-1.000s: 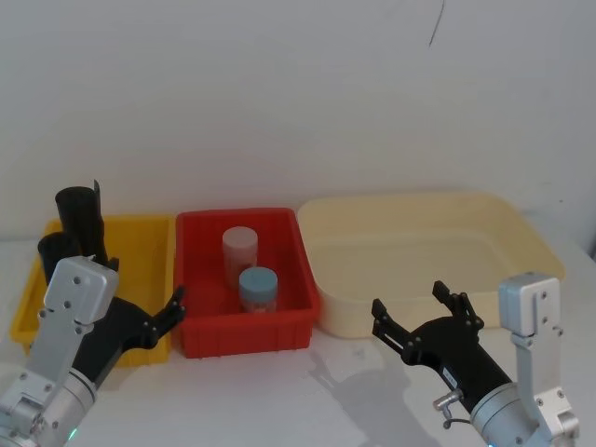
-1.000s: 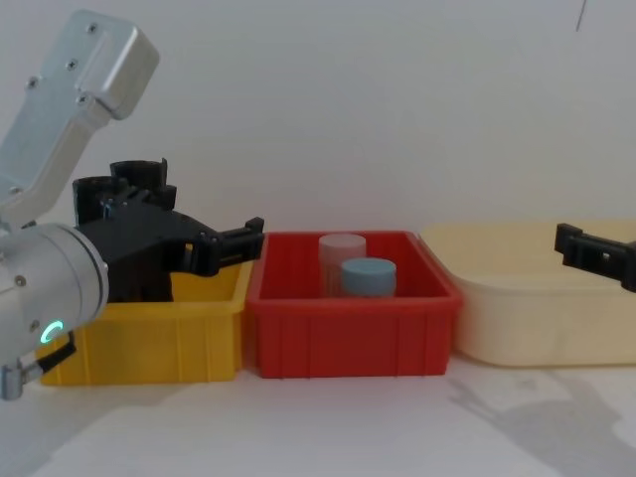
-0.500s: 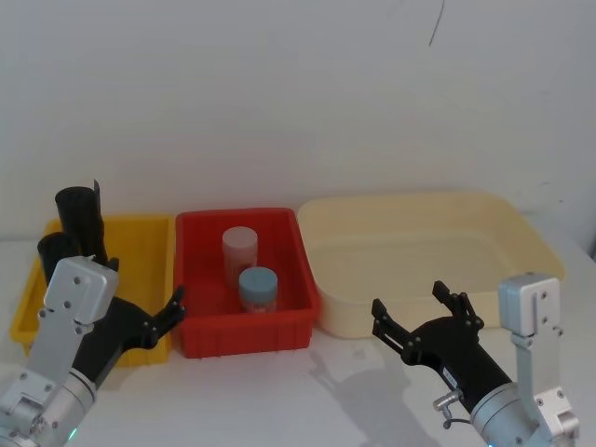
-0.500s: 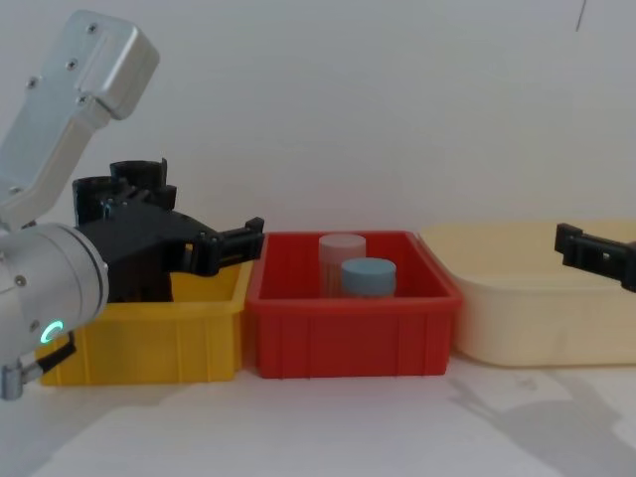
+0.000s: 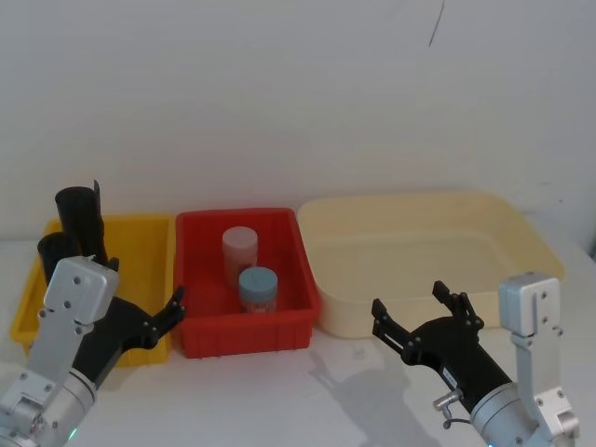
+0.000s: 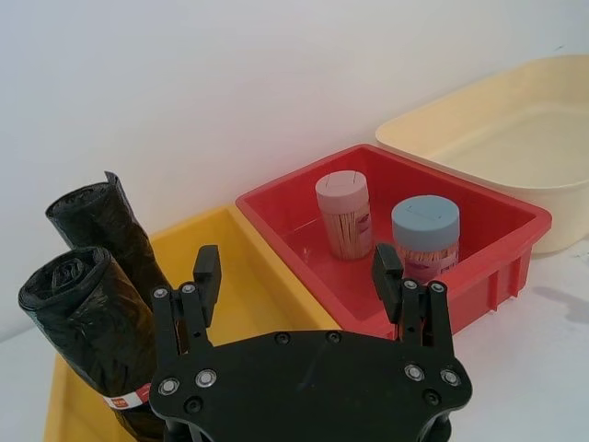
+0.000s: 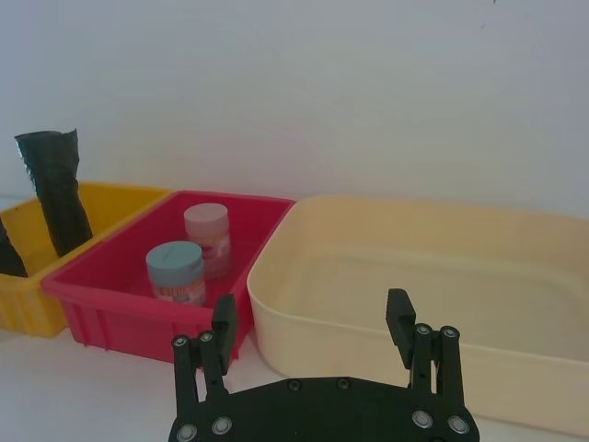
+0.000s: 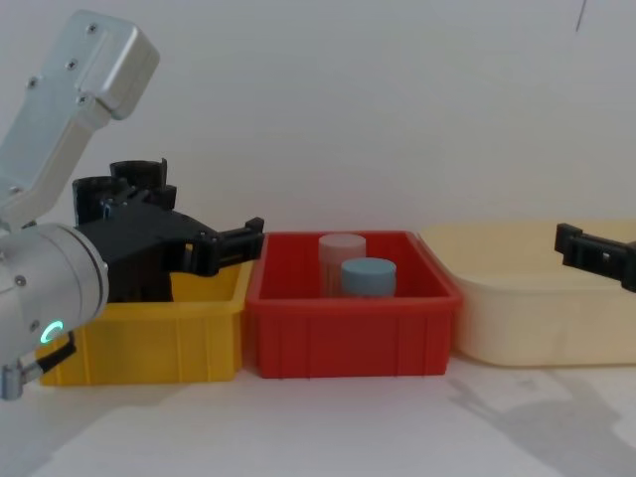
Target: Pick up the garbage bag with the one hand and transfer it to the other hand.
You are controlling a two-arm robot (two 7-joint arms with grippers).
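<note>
Your left claw [image 6: 296, 276] (the arm with the green ring) hangs at the near edge of the yellow bin [image 5: 140, 223], its fingers spread wide with nothing between them. The garbage bag [image 6: 92, 322] stands upright in that bin, close beside the claw's outer finger and to the claw's left, with its red-and-white label band low on the roll. You cannot tell from these views whether the finger touches it. Just behind the bag, farther from the claw, stands the taller wrinkled roll [image 6: 106, 230], also in the yellow bin.

Ahead of the left claw and to its right sits the red bin [image 6: 479, 276], touching the yellow one. It holds a blue-lidded jar [image 6: 424, 235] nearer the claw and a pink-lidded jar [image 6: 345, 214] just behind it.

Your right claw [image 7: 311, 318] is held above the surface [image 8: 348, 427], also spread wide and empty, well apart from the bag. Straight ahead of it lies the cream tub [image 7: 534, 378], with the red bin to the claw's left.
</note>
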